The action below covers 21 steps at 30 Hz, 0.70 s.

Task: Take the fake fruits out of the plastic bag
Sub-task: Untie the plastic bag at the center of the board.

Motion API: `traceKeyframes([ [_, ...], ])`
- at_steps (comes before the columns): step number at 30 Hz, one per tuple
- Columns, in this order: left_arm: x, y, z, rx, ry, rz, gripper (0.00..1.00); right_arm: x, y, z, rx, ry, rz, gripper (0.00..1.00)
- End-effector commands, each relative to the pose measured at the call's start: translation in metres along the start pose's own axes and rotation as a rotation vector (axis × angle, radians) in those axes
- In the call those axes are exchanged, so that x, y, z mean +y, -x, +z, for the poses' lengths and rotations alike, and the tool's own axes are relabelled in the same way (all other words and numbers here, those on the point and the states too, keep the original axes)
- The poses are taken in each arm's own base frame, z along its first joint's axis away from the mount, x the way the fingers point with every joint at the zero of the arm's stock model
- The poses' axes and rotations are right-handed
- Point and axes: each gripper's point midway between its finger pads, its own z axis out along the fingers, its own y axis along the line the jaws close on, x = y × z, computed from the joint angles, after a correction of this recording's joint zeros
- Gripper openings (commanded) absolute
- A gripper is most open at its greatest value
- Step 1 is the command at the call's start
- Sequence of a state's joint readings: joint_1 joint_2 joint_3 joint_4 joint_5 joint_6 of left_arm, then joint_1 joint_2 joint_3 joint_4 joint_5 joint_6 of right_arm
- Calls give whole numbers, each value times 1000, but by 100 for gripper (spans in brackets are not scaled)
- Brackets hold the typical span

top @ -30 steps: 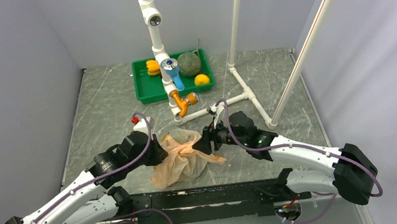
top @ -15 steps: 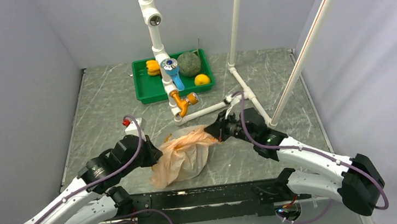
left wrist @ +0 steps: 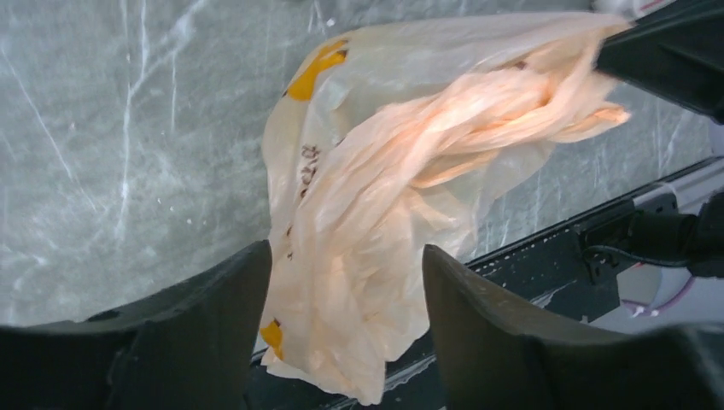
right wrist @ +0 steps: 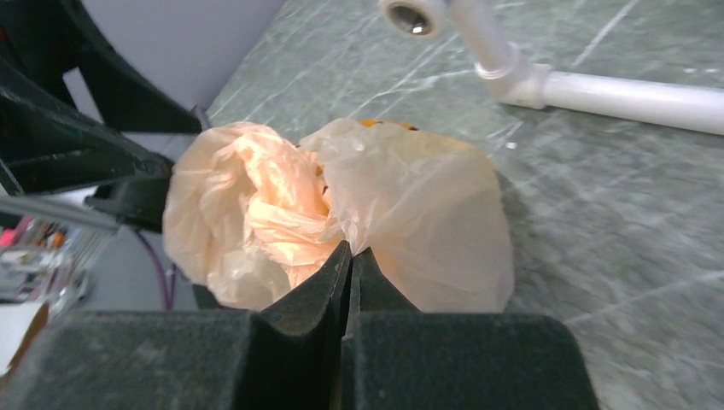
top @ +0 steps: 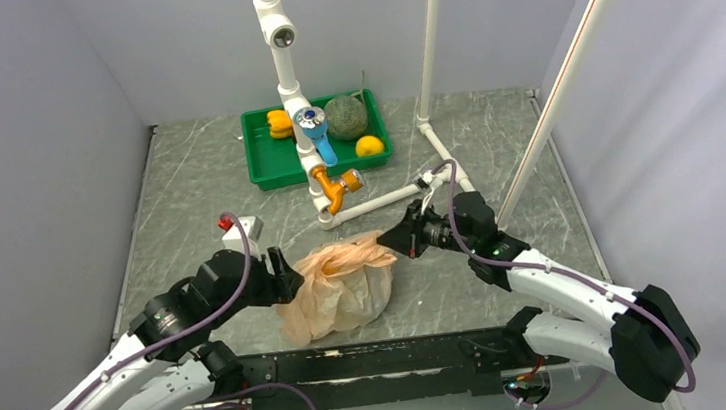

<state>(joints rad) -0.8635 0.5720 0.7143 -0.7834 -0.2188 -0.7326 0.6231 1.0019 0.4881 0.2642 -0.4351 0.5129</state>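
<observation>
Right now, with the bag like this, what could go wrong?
1. Only the right gripper pinches the plastic bag, on bunched thin film; it may slip or tear.
2. The left gripper is open around the bag's side, so a pull could drag the whole bag.

A robot lab test cell is showing here: plain grey walls are enclosing a marbled table, and a white pipe frame is holding blue and orange taps at upper centre.

The left fingers stand apart, the right fingers pressed together.
</observation>
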Motion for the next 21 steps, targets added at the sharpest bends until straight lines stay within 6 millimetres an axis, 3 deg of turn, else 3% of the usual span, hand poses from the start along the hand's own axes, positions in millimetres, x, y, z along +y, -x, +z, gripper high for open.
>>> traceKeyframes([
  [1, -29, 51, -24, -154, -104, 89, 78, 37, 4, 2, 3, 219, -31, 0],
  [3, -38, 65, -26, -178, -118, 144, 85, 39, 1, 4, 22, 234, -26, 0],
  [6, -55, 74, -16, -156, -143, 220, 88, 46, 2, 4, 26, 258, -20, 0],
  [12, -74, 63, 27, -71, -185, 315, 90, 56, 1, 6, 47, 283, -35, 0],
  [16, -97, 40, 40, 40, -348, 390, 73, 56, 2, 7, 51, 275, -52, 0],
  [18, -103, 27, 39, 83, -416, 401, 69, 53, 3, 8, 55, 259, -55, 0],
  [20, -101, 17, 40, 108, -436, 402, 66, 53, 3, 8, 47, 256, -58, 0],
  [21, -94, 15, 42, 113, -407, 397, 58, 53, 4, 8, 41, 255, -60, 0],
])
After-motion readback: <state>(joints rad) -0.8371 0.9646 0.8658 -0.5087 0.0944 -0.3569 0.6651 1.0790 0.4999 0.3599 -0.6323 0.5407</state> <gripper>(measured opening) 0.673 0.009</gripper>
